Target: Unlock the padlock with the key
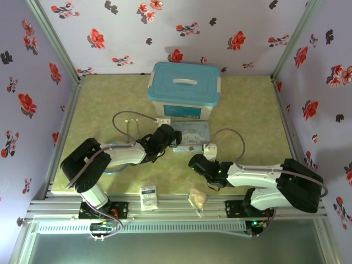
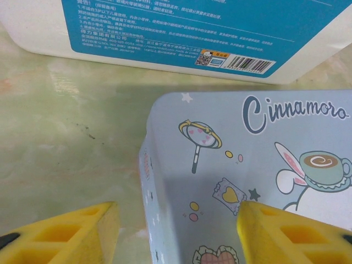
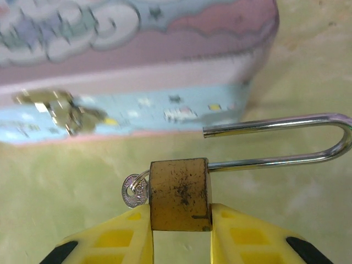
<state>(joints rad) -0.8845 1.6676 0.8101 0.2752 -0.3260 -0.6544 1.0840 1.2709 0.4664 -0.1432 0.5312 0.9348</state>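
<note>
- On the green table (image 1: 110, 99), seen from the top camera, the left gripper (image 1: 168, 137) sits at the left end of the pale blue tin (image 1: 193, 135), in front of the blue-lidded box (image 1: 184, 88). The right gripper (image 1: 196, 163) hangs just in front of the tin. The padlock is too small to make out from here.
- In the left wrist view, the left gripper (image 2: 179, 234) is spread wide and holds nothing. Its 2 yellow fingers (image 2: 82, 231) straddle the left edge of the tin (image 2: 247, 165).
- In the right wrist view, the right gripper (image 3: 180, 220) is clamped on the brass padlock (image 3: 180, 190), 1 finger on each side.
  - The padlock's long axis lies across the fingers. The shackle (image 3: 275, 123) points right and the key (image 3: 135, 190) sits at the left end, apparently in the keyhole.
  - The shackle's free end stands clear of the body, so I judge the lock already open.
  - The tin's clasp (image 3: 60, 107) is blurred just beyond.
  - The right arm has the padlock. A reach for the key would have to come from the padlock's left end.
</note>
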